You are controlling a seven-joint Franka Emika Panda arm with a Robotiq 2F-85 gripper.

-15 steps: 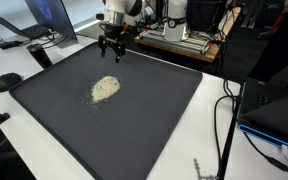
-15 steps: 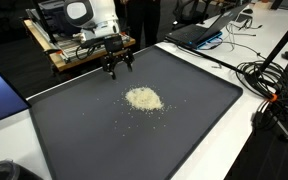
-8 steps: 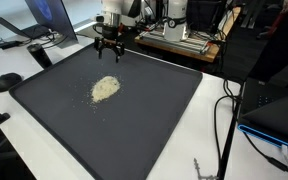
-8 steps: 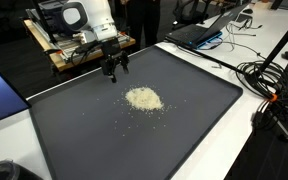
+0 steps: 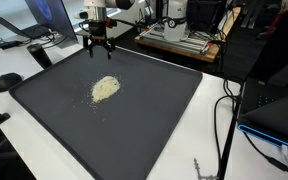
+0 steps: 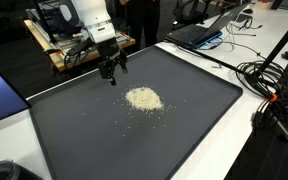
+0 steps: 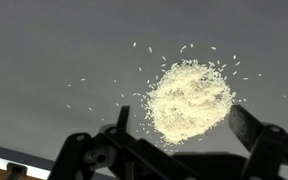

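A large dark mat (image 5: 154,125) covers most of the table in both exterior views. The gripper (image 5: 97,50) hangs above the mat, close to its far edge, and points down. Its two fingers are spread wide and there is nothing between them. A pile of pale grains (image 5: 105,88) lies on the mat towards the middle, near the gripper but not touching it. In the wrist view, single loose grains (image 7: 135,45) lie scattered around the pile.

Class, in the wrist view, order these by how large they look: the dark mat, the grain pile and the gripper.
1. dark mat, which fills most of the frame.
2 and 3. gripper and grain pile: left unranked, since the gripper is nearest the camera and partly cropped.
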